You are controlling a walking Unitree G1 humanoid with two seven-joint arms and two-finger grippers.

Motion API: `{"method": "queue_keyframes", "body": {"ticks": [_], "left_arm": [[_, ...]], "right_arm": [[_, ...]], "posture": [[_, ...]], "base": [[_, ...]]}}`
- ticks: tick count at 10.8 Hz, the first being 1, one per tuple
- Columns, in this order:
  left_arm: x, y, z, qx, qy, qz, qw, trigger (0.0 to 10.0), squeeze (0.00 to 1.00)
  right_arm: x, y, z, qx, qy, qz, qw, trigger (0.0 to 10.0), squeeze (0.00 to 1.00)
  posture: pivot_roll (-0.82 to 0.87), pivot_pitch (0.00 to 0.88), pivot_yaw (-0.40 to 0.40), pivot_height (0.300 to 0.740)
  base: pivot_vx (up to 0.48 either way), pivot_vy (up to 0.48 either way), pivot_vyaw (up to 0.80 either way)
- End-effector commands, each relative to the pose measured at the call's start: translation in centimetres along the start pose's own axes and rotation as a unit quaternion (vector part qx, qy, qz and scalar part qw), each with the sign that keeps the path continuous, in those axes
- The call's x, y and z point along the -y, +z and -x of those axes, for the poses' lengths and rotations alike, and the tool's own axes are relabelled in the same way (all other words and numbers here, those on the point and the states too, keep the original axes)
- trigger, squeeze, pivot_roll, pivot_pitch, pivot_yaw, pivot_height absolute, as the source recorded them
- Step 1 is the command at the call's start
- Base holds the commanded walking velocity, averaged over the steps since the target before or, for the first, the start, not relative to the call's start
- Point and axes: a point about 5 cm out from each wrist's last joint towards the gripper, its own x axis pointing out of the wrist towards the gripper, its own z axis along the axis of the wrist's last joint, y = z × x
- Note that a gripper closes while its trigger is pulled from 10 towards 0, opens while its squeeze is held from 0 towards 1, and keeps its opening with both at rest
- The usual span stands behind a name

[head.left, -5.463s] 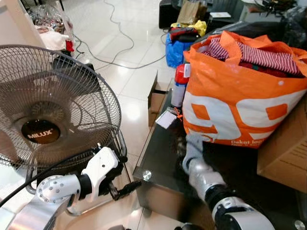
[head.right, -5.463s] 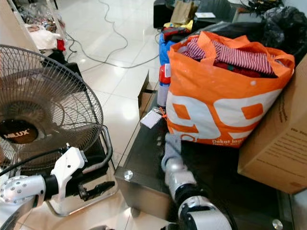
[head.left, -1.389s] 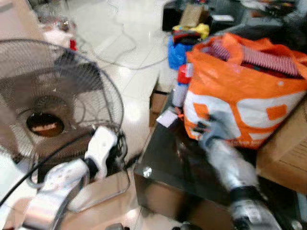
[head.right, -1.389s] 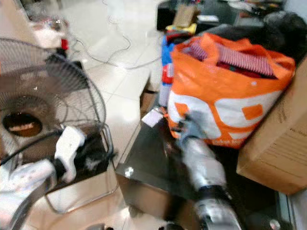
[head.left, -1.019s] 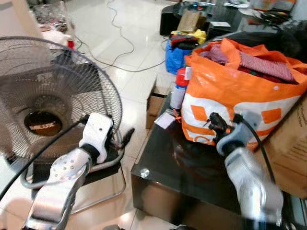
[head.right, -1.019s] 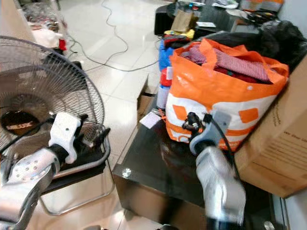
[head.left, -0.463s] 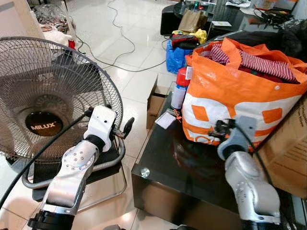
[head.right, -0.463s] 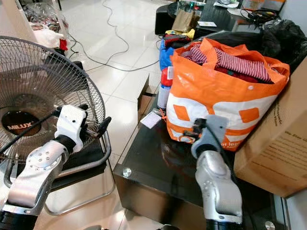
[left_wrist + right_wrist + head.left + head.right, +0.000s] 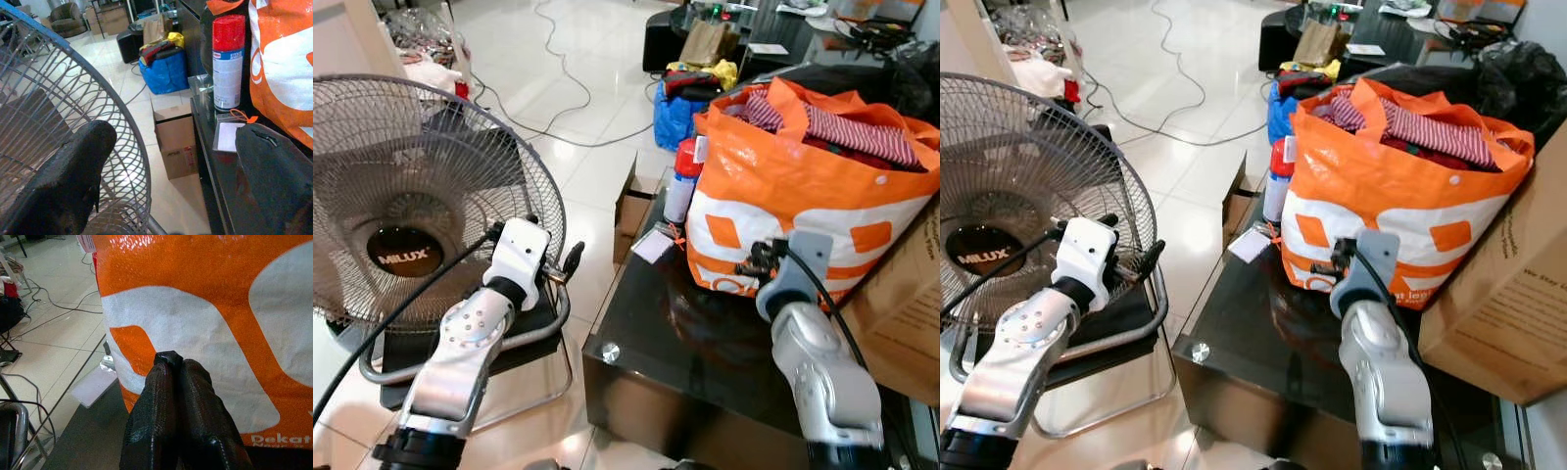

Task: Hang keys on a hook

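Since half a second ago the right end effector (image 9: 751, 266) has barely shifted: it hangs raised in front of the orange bag (image 9: 803, 186), and the left arm is posed much as before.

Lying flat on the table (image 9: 646, 323), ahead of the left end effector (image 9: 570, 264) and to the left of the right one, is a white tag (image 9: 652, 245), a thin rectangular card with an orange loop at one corner. Whether keys are attached to it cannot be made out.

In the right wrist view the right end effector's rough black fingers (image 9: 168, 363) are pressed together, tips touching, with nothing visible between them, just short of the bag's glossy woven plastic with its white print. The left end effector stands spread wide, its coarse black fingers (image 9: 73, 181) well apart, beside the rim of the fan (image 9: 411, 215), a round wire-grille cage with a dark hub.

Beyond the tag, a red-capped spray can (image 9: 682, 181) stands upright on the dark, glossy glass table, touching the bag. Striped red-and-white cloth (image 9: 857, 132) fills the bag's mouth. A brown cardboard box (image 9: 901, 313) sits just to the right of the right end effector. On the pale tiled floor past the table are a small open carton (image 9: 631, 201), a blue bag (image 9: 671, 103) and a looping cable (image 9: 558, 69).
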Motion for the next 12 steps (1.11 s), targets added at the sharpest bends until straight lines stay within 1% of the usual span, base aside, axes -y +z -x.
{"method": "queue_keyframes", "body": {"ticks": [1, 9, 12], "left_arm": [[-0.3, 0.3, -0.3, 0.007, 0.01, -0.003, 1.0, 10.0, 0.0], [-0.4, 0.5, -0.8, 0.016, 0.017, -0.001, 1.0, 10.0, 0.0], [-0.3, 0.5, -1.0, 0.023, 0.018, 0.007, 1.0, 10.0, 0.0]], "right_arm": [[-0.1, 0.0, -0.3, -0.005, 0.002, 0.01, 1.0, 10.0, 0.0], [-0.1, 0.5, -1.4, -0.003, 0.007, 0.033, 0.999, 10.0, 0.0], [0.0, 0.8, -1.6, 0.002, 0.008, 0.044, 0.999, 10.0, 0.0]], "posture": [[0.01, 0.0, -0.05, 0.74], [0.02, 0.0, -0.068, 0.74], [0.01, 0.0, -0.072, 0.74]], "base": [[-0.304, 0.0, 0.0], [-0.292, 0.0, 0.0], [0.0, 0.0, 0.0]]}}
